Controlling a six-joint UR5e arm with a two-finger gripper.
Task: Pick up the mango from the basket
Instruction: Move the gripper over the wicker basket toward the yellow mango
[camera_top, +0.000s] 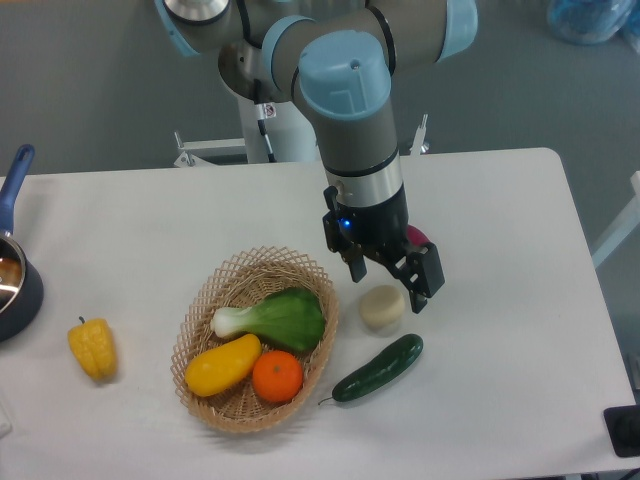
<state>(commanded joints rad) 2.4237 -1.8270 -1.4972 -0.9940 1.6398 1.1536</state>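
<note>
Two fingers of the gripper (385, 281) stood apart and empty beside the basket (313, 352), over a pale round item (382, 308). The mango (223, 365) lay in the basket's near-left part, touching the orange (277, 376) and bok choy (275, 317). Approach seemed unfinished; next, a leftward shift and descent. A cucumber (378, 368), pepper (92, 348) and pot (14, 283) lay outside.

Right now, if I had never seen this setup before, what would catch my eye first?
Probably the big grey and blue robot arm reaching down over the white table, its black pincer hanging high above a pale round onion-like item. Next, the wicker basket left of it, holding a mango, an orange and a leafy bok choy. A dark cucumber lies beside the basket, and a yellow bell pepper sits far left.
</note>
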